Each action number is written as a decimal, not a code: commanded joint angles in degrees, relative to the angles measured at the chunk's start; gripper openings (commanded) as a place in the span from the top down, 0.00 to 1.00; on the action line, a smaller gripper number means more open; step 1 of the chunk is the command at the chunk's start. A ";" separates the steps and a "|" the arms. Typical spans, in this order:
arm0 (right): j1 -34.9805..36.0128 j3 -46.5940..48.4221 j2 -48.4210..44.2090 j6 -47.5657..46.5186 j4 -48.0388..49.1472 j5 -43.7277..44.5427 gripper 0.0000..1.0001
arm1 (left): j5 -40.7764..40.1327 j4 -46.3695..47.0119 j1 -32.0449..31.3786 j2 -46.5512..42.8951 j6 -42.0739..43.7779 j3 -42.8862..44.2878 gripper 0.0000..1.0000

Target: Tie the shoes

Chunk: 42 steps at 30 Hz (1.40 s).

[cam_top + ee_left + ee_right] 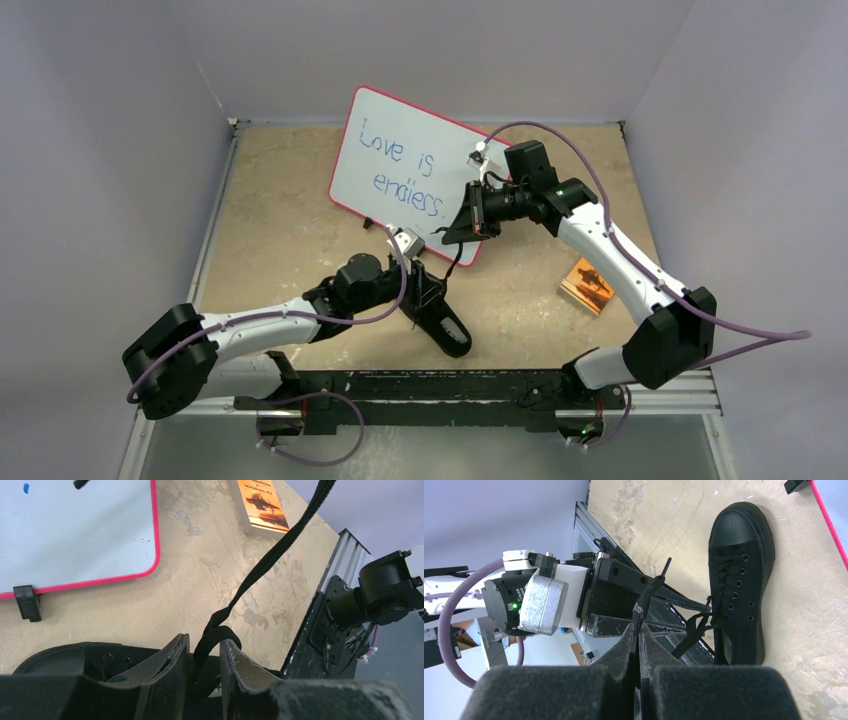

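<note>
The black sneaker (446, 326) lies on the table just right of my left gripper (427, 290); the right wrist view shows it from above (739, 580). In the left wrist view my left gripper (205, 650) is partly open around a folded bunch of black lace (270, 560), which hooks over the right finger and runs taut up and away. My right gripper (456, 230) is raised over the whiteboard's near corner. In its own view it (638, 630) is shut on the lace (649, 592) near its end.
A pink-edged whiteboard (400, 160) with blue writing lies behind the shoe. An orange book (588, 285) lies to the right, also seen in the left wrist view (261, 505). The black base rail (450, 385) runs along the near edge.
</note>
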 commanded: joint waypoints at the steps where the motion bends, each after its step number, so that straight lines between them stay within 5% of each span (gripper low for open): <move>1: -0.10 1.44 -1.10 -0.31 0.22 -2.65 1.00 | -2.36 3.88 -0.27 -0.39 2.62 1.53 0.71; 19: -0.17 1.00 0.15 0.83 1.83 -1.68 1.00 | 5.68 13.81 -0.24 4.96 -0.78 0.17 0.67; 37: -0.17 -0.23 1.04 1.31 2.79 -5.68 1.00 | 4.70 14.26 -0.23 8.10 1.06 2.21 0.67; 42: -0.17 0.63 1.80 1.51 3.03 -6.10 1.00 | 3.06 14.23 -0.23 7.94 1.21 1.88 0.74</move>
